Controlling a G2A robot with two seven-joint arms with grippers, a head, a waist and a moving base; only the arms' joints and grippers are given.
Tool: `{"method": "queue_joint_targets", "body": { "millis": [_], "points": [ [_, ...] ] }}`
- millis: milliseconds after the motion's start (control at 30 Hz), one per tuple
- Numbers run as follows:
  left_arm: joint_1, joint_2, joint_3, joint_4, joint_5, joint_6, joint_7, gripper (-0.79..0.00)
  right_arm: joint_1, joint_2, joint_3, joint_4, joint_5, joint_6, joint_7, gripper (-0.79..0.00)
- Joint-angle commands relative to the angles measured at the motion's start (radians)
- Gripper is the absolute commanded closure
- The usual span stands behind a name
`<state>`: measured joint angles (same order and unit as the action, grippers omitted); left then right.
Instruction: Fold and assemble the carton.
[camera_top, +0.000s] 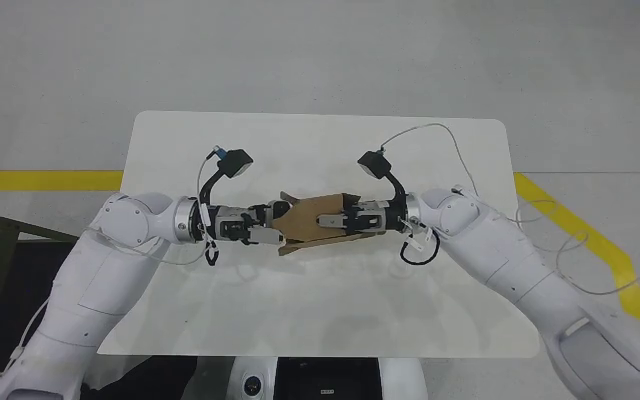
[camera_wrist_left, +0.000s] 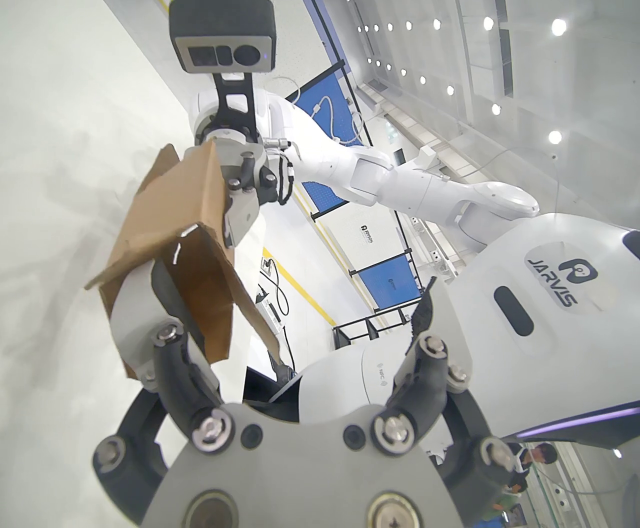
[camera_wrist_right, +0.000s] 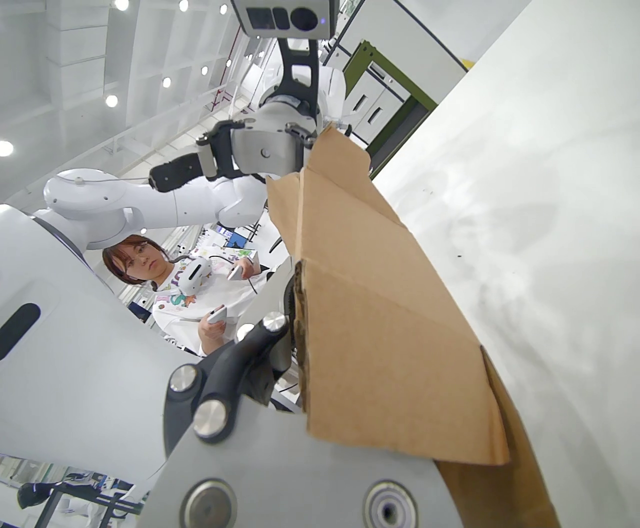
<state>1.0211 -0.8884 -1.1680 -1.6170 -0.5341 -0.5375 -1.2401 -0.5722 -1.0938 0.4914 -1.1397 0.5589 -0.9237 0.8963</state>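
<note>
Matt brown corrugated cardboard carton (camera_top: 312, 218); smooth, faintly scuffed white table (camera_top: 320, 310).

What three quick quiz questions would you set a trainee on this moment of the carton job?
1. True or false: the carton lies alone, with no gripper near it.
2. The left gripper is: A) open wide, one finger at the carton; B) shut on nothing; C) shut flat on the carton.
3. Short answer: which gripper meets the carton from the opposite end?
Key: 1 false; 2 A; 3 the right gripper.
</note>
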Motion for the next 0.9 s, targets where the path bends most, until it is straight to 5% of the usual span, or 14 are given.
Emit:
{"method": "queue_joint_targets", "body": {
  "millis": [0,867],
  "points": [
    [0.008,0.001,-0.003,-0.004,-0.001,0.003,-0.008,-0.785,0.001,-0.003,0.010,0.009,-0.011,-0.006,-0.008,0.000],
    [0.035,-0.010,0.026,-0.032,-0.006,0.033,-0.027,-0.785,-0.013,-0.061,0.090,0.025,-0.153,-0.017,-0.136,0.000]
  ]
}}
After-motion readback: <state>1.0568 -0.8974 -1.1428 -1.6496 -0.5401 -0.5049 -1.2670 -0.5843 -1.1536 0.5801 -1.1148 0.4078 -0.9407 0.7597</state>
